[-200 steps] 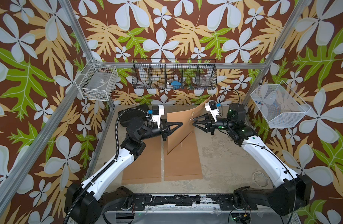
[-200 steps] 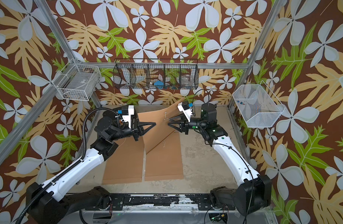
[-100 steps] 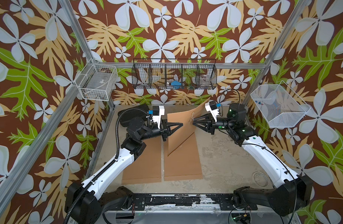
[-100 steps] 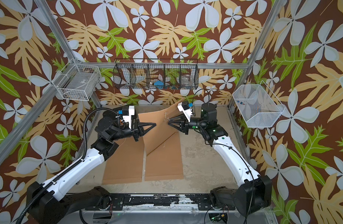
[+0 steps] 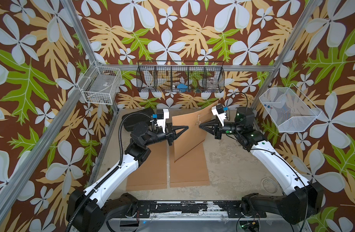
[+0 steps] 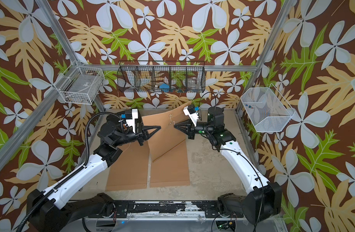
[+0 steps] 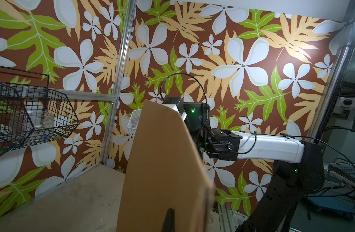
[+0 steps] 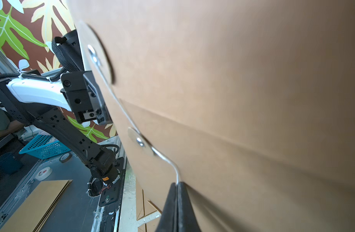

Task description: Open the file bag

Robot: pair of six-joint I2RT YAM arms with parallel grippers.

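One file bag [image 5: 189, 138] upright mid-frame, two flat bags [image 5: 148, 170] below. Arms face inward: left end effector [image 5: 187, 127] clamps it, right end effector [image 5: 200, 126] pinches its string [image 8: 166, 157].

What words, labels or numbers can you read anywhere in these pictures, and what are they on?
No text can be read.
Too small: the orange sticker on the left arm, at its base.
Blurred: a label on the box in the white wire basket.
No print visible: the file bag.

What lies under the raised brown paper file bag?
A flat brown paper bag on the beige table; the raised file bag hides its far end.
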